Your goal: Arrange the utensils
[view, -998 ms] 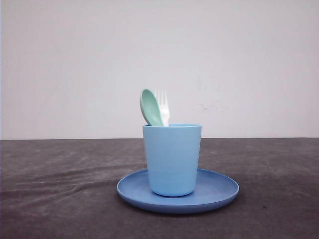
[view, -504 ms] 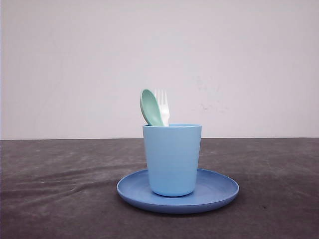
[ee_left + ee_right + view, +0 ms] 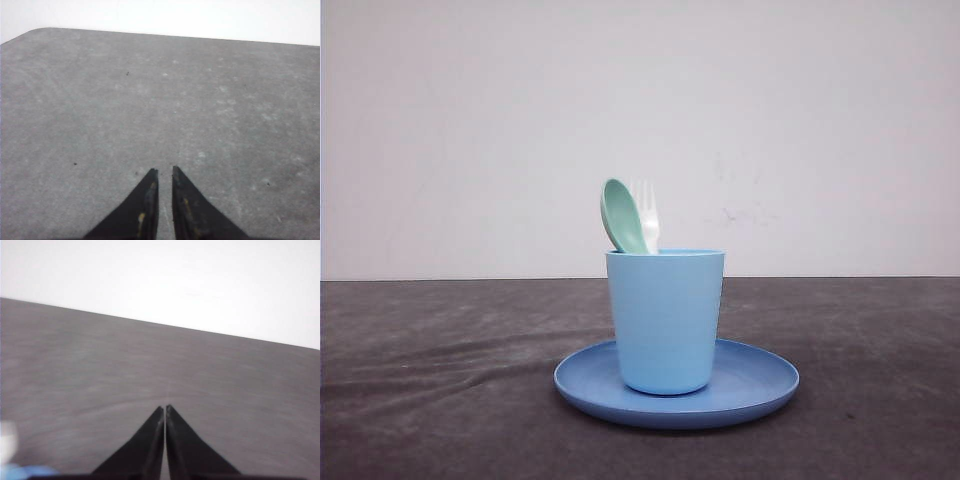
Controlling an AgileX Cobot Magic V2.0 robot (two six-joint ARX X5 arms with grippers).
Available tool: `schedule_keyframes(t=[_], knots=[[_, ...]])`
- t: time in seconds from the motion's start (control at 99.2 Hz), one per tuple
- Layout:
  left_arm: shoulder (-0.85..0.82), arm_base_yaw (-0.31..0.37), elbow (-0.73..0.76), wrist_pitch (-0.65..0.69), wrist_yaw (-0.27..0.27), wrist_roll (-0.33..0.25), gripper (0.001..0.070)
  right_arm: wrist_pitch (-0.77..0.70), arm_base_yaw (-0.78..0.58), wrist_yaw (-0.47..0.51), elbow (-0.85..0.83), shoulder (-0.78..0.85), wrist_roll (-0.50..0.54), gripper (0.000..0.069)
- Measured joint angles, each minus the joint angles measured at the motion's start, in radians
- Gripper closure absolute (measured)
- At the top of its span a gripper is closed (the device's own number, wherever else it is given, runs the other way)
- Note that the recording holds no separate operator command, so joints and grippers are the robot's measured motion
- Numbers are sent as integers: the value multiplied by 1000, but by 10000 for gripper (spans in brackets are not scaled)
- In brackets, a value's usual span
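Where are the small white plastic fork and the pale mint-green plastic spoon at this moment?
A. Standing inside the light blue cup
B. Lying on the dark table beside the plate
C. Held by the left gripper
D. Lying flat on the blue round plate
A: the front view shows the pale mint-green plastic spoon and the small white plastic fork sticking up out of the light blue cup, which stands on the blue round plate.

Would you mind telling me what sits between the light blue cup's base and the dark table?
The round blue plate lies between them in the front view: the light blue cup stands on it, and it rests on the dark table.
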Motion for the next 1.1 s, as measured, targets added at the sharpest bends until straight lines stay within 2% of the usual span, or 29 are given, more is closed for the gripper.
schedule_keyframes(t=[0.222,0.393,0.605,0.675,0.907,0.998,1.099], knots=[[0,0,0,0,0,0,685,9,-319,-93,-8,-3,-24,686],[0,0,0,0,0,0,685,83,-470,-187,-120,-52,-37,686],[0,0,0,0,0,0,685,349,-529,-233,-419,-207,-35,686],[0,0,0,0,0,0,685,397,-542,-233,-520,-270,-27,686],[0,0,0,0,0,0,685,396,-560,-251,-761,-461,-12,686],[0,0,0,0,0,0,685,392,-560,-295,-811,-522,-11,686],[0,0,0,0,0,0,685,319,-563,-319,-811,-569,-13,686]])
